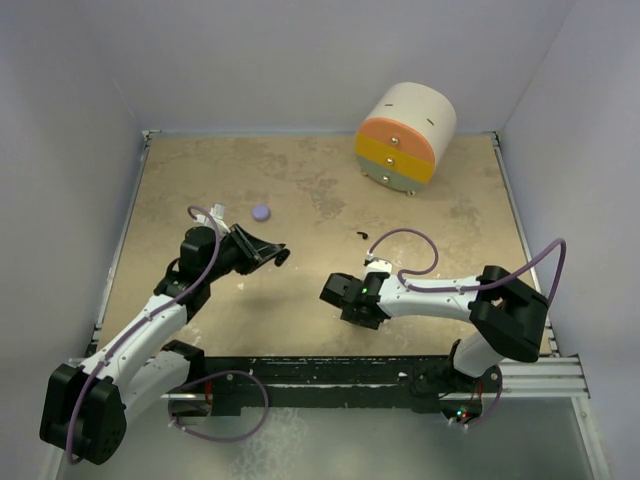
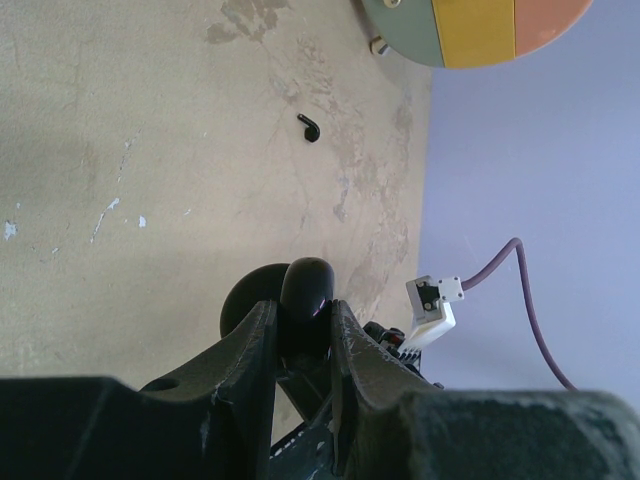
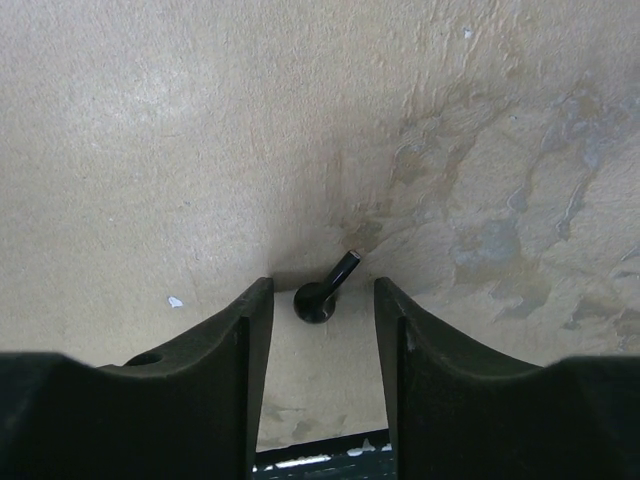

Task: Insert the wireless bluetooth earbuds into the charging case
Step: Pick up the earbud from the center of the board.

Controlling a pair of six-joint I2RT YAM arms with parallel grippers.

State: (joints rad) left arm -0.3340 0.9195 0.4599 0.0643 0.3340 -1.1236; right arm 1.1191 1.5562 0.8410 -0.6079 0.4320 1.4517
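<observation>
My left gripper (image 1: 272, 256) (image 2: 303, 310) is shut on a black rounded charging case (image 2: 305, 280), held above the table left of centre; a round black part shows behind it. A tiny black earbud (image 1: 362, 236) (image 2: 309, 127) lies loose on the table beyond it. My right gripper (image 1: 340, 302) (image 3: 322, 288) is open and low over the table. A second tiny black earbud (image 3: 318, 300) lies on the table between its fingertips, touching neither. In the top view the right gripper hides that earbud. No pale lilac earbud shows.
A lilac coin-sized round puck (image 1: 262, 212) lies on the table at the back left. A round drawer unit (image 1: 405, 137) (image 2: 470, 25) in orange, yellow and green stands at the back right. Walls close the table on three sides.
</observation>
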